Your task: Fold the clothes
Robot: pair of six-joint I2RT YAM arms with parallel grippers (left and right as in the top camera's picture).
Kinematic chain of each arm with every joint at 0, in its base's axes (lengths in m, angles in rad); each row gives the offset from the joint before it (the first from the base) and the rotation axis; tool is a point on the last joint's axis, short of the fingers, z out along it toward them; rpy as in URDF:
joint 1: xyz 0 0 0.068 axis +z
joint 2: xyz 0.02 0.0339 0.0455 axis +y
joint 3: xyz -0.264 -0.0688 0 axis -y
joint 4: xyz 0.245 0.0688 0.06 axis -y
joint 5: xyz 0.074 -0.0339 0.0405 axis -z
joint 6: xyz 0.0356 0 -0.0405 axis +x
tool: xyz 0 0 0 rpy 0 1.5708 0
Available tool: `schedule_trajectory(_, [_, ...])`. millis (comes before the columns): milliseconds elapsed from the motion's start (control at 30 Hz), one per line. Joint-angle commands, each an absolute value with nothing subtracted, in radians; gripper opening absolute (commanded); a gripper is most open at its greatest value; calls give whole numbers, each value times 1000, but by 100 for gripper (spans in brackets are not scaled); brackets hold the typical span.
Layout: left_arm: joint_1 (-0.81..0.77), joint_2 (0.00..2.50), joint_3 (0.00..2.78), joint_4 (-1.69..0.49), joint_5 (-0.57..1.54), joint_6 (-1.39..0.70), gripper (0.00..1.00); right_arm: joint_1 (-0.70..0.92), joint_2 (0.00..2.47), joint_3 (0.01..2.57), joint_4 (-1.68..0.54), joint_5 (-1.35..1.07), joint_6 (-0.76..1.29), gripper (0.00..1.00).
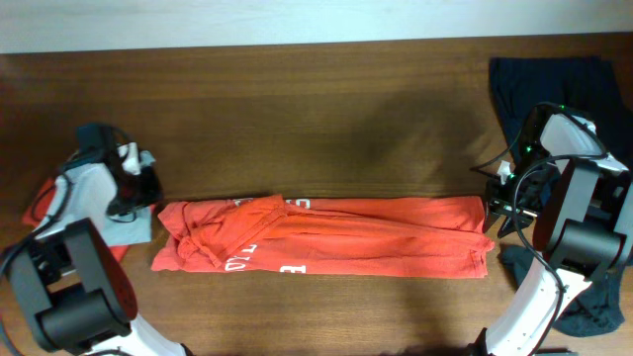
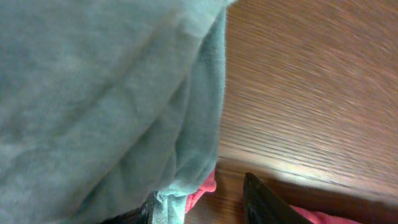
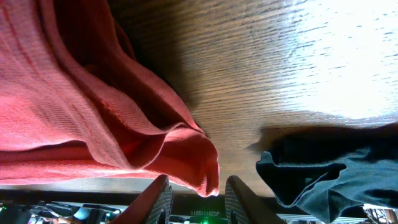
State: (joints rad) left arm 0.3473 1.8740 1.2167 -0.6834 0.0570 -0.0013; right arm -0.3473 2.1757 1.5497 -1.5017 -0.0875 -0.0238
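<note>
Teal cloth [image 2: 106,106] fills most of the left wrist view, close to the lens, and hides all but the tip of one finger of the left tool [image 2: 199,211]. Its other finger [image 2: 264,202] shows dark at the lower edge, well apart from the first. In the gap between them are the teal hem, a bit of red cloth [image 2: 202,190] and bare bench [image 2: 311,93]. This tool stands open and grips nothing that shows. From overhead, this arm sits at the left end of the bench over the teal cloth, and the red cloth reaches out toward the left edge.

Across the middle of the bench the orange garment [image 1: 326,237] lies in a long band, folded lengthwise, with white letters near its left end. That end is just beside the teal cloth, and the right end reaches the right tool [image 3: 199,202]. In the right wrist view that tool's fingers [image 3: 155,199] are parted a moderate way, and a rumpled corner of the garment reaches into the gap between them. They are not closed on it, and I cannot tell whether either one touches it. Dark cloth [image 3: 323,168] lies on the bench just right of that corner, apart from it. Overhead, more of it lies at the far right corner, behind the right arm.
</note>
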Motion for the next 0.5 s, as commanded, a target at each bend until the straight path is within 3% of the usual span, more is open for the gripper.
schedule_trajectory(0, [435, 1896, 1235, -660, 93, -15, 47, -354, 2153, 1542, -1502, -96, -19, 34])
schedule_trajectory(267, [461, 1896, 1244, -622, 170, -4, 47, -354, 2153, 1542, -1502, -96, -19, 34])
schedule_trajectory(467, [454, 1896, 1327, -791, 355, 52, 47, -354, 2153, 1544, -1495, -110, -19, 34])
